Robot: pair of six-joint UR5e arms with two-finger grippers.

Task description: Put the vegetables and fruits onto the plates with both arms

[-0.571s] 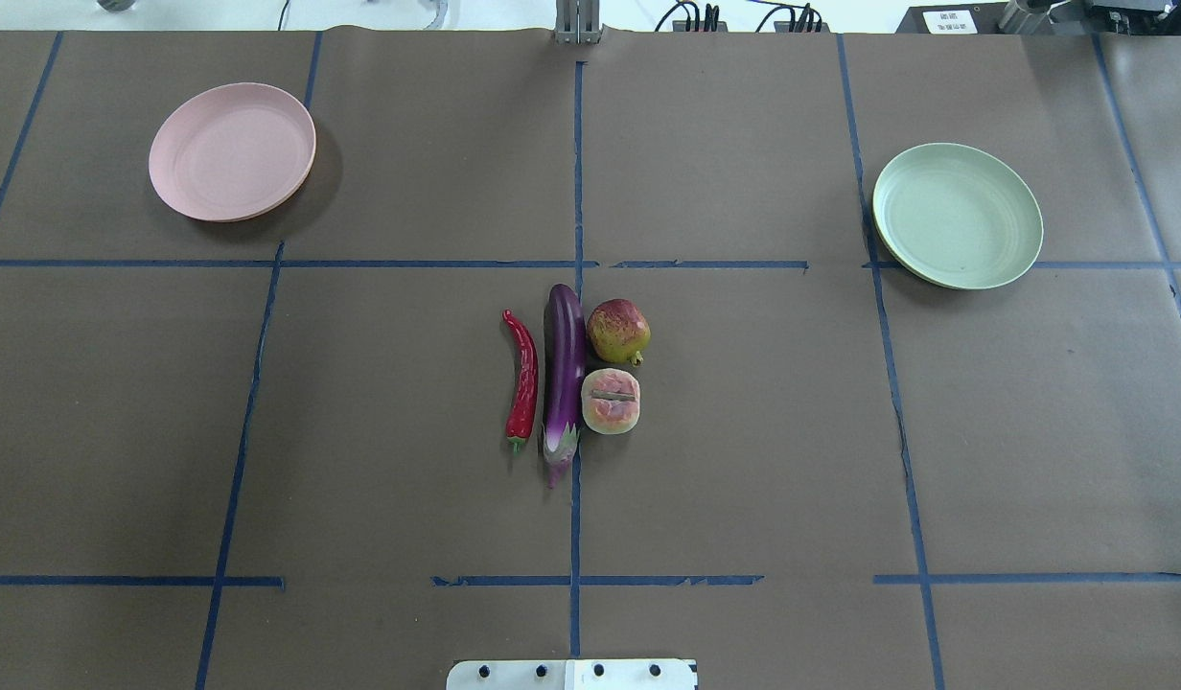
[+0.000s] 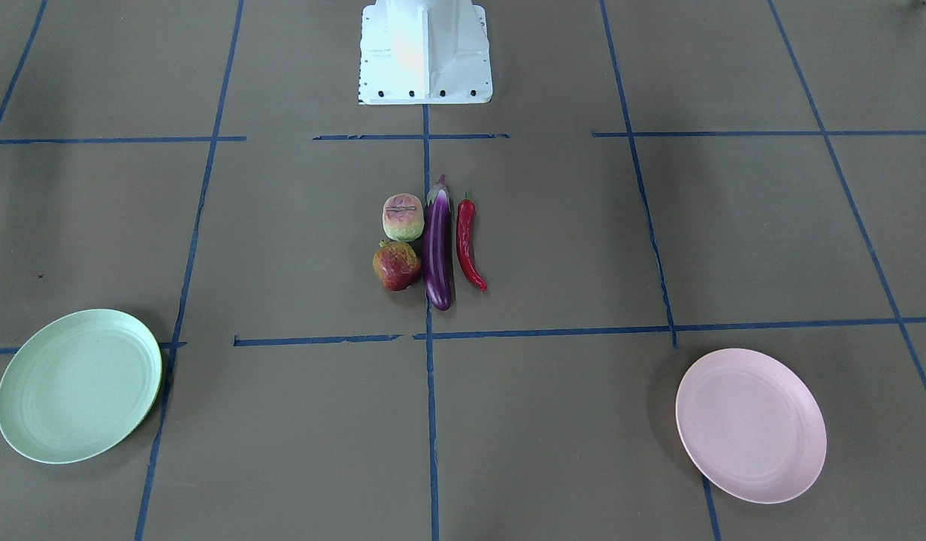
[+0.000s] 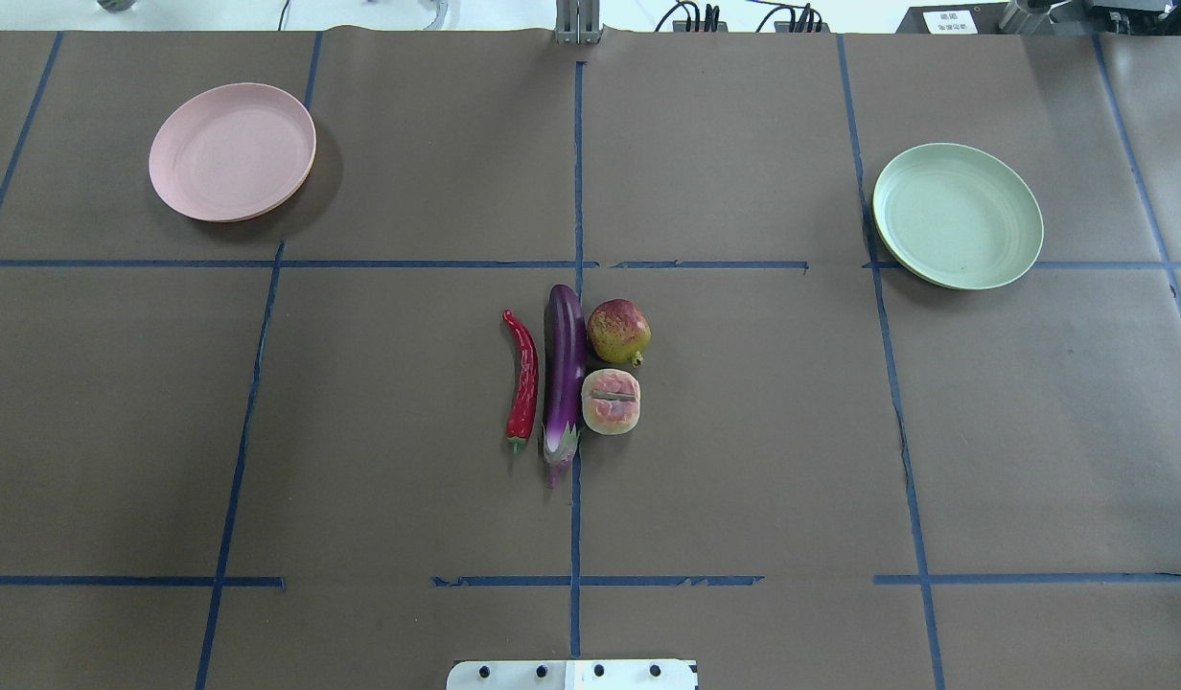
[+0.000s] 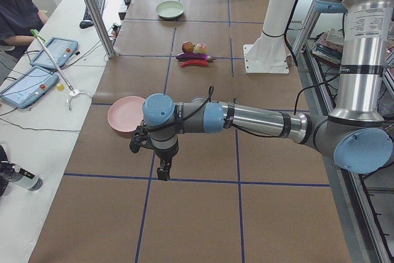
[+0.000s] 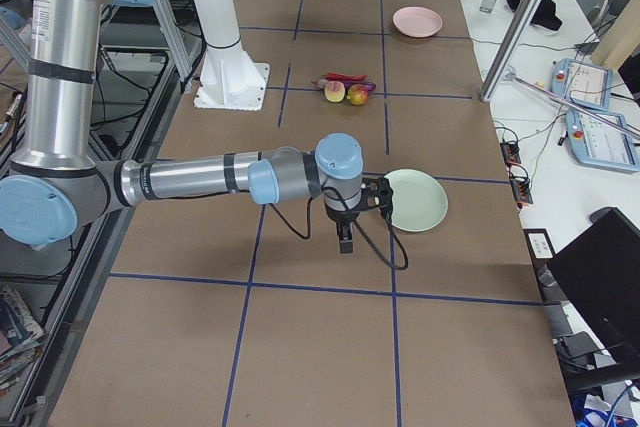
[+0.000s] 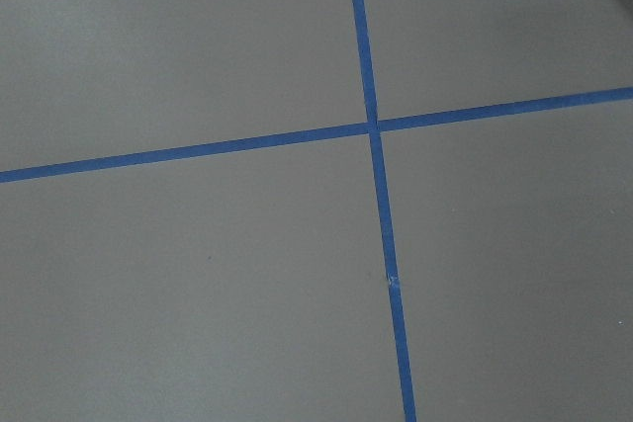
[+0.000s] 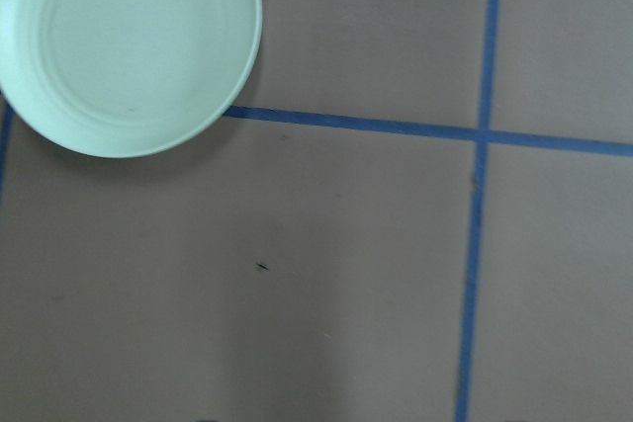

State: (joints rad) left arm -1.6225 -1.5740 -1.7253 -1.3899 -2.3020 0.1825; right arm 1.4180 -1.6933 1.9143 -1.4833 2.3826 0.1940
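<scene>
In the overhead view a purple eggplant (image 3: 564,369) lies mid-table. A red chili (image 3: 523,374) lies on its left. A dark red-yellow pomegranate-like fruit (image 3: 618,331) and a pink-and-green fruit (image 3: 611,401) sit on its right. The pink plate (image 3: 232,150) is far left and the mint green plate (image 3: 957,215) far right, both bare. My left gripper (image 4: 162,172) shows only in the exterior left view, pointing down near the pink plate (image 4: 125,114). My right gripper (image 5: 345,239) shows only in the exterior right view, beside the green plate (image 5: 417,199). The right one is open; I cannot tell whether the left is open or shut.
The white bolted base block (image 2: 425,49) stands at the robot's edge of the table. Blue tape lines cross the brown table cover. In the exterior left view an operator (image 4: 18,13) sits at a side desk with tablets (image 4: 28,85).
</scene>
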